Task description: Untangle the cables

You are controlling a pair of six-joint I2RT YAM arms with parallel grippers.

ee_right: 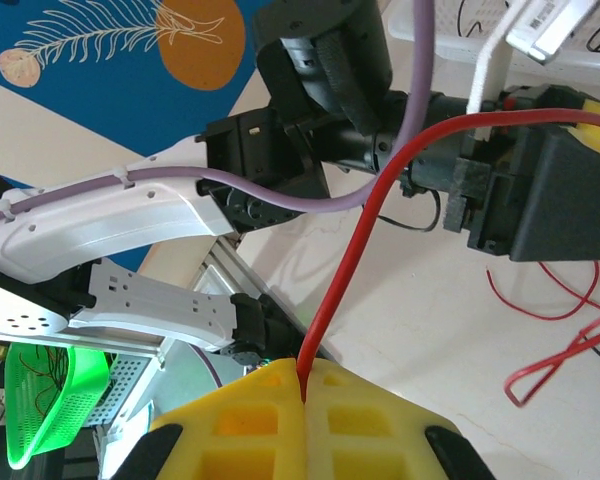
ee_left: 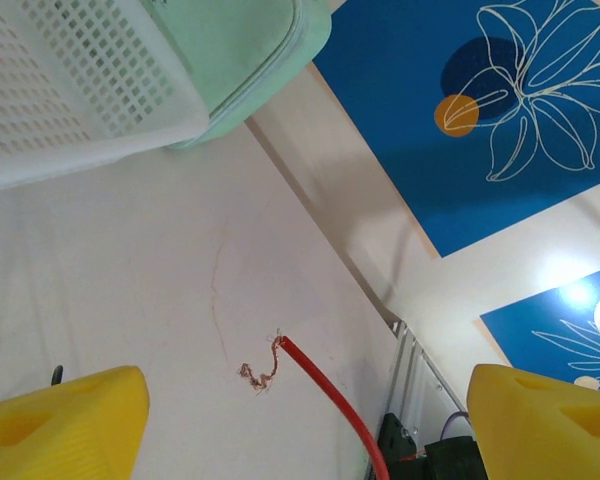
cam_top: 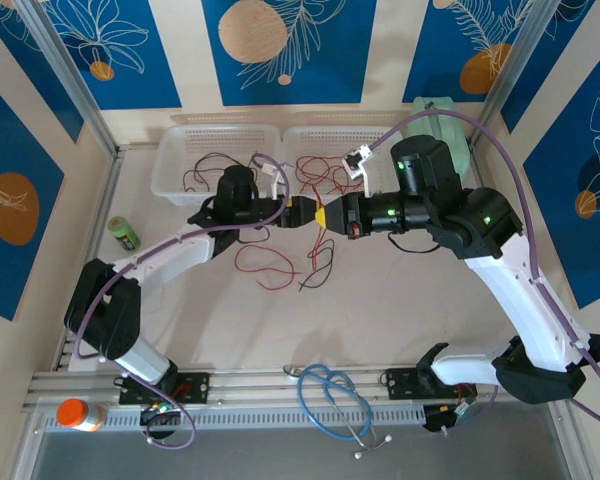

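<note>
Nearest, a blue stethoscope (cam_top: pixel 332 398) lies by the front rail, out of the way. Further in, loose red and black cables (cam_top: pixel 290 266) curl on the white table (cam_top: pixel 400 310), with bare room to their right for pulling. Above them the right gripper (ee_right: pixel 305 378) squeezes one red cable (ee_right: pixel 345 270) tight, likely to tug it free. The left gripper (ee_left: pixel 302 425) is wide open, the cable's frayed end showing between its fingers (ee_left: pixel 60 425). At the back, two baskets (cam_top: pixel 175 175) hold more cables.

Red cable (ee_left: pixel 325 400) has a smooth glossy plastic jacket with frayed coppery strands at the tip, basket (ee_left: pixel 80 80) is white perforated plastic, tabletop (ee_left: pixel 130 280) looks matt.
</note>
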